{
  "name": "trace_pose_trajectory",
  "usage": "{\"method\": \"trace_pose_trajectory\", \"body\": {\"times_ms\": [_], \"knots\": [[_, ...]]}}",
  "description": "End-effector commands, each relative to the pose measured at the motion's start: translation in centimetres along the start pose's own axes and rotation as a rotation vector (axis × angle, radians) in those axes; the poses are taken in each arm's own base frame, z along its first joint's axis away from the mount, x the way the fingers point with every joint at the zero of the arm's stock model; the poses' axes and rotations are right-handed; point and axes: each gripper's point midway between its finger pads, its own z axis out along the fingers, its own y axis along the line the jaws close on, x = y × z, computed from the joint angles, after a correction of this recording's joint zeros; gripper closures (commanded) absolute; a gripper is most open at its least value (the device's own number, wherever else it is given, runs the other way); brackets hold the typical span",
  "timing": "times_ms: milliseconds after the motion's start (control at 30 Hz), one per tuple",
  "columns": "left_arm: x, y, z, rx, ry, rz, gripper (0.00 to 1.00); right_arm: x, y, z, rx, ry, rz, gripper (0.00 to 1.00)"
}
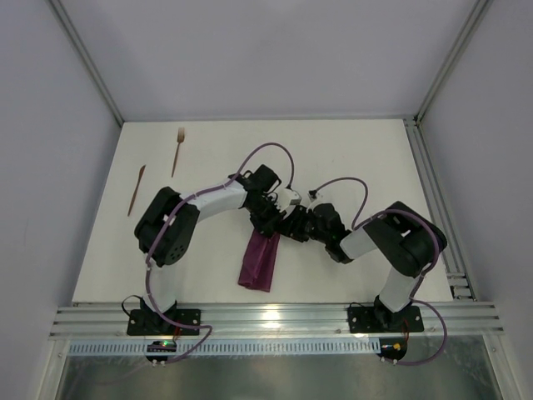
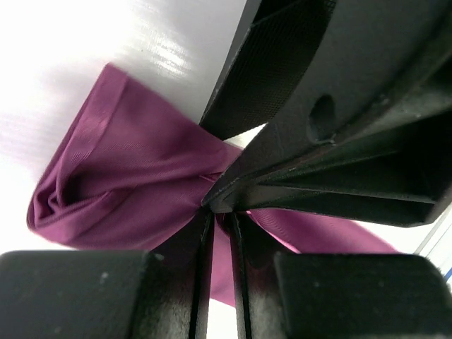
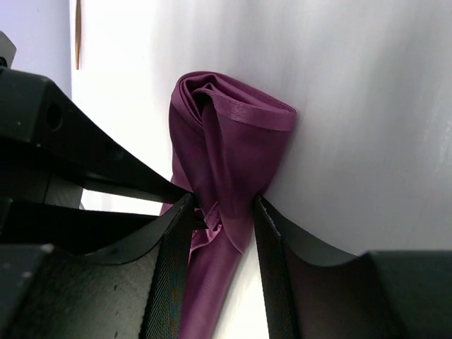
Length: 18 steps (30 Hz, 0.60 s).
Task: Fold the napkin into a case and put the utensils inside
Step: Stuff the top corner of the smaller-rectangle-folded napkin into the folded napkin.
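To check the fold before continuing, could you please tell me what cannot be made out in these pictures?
Top view: the napkin, upper end hidden under the left fingers and right fingers.
Left wrist view: the napkin's right side, behind one of the right fingers.
Right wrist view: a brown utensil, cut off by the top edge; which one is unclear.

Bunched purple napkin (image 1: 260,260); fork (image 1: 177,150), knife (image 1: 136,190) apart

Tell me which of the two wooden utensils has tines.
The fork, the one farther back and to the right in the top view. Its far end widens into a tined head, while the knife-like stick beside it stays slim and plain.
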Motion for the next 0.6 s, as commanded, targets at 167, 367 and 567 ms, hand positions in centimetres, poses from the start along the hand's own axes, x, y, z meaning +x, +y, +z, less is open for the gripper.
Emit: {"method": "trace_pose_trajectory", "body": {"times_ms": [167, 367, 567], "knots": [[-1.0, -1.1, 0.0, 0.018, 0.008, 0.026, 0.84, 0.9, 0.4, 0.6, -0.042, -0.011, 0.064, 0.55], [-2.9, -0.8, -0.8, -0.019, -0.052, 0.033, 0.83, 1.3, 0.0, 0.6, -0.014, -0.002, 0.054, 0.55], [-3.0, -1.6, -1.0, -0.012, -0.051, 0.043, 0.84, 1.7, -0.4, 0.7, 0.006, -0.001, 0.049, 0.6]]}}
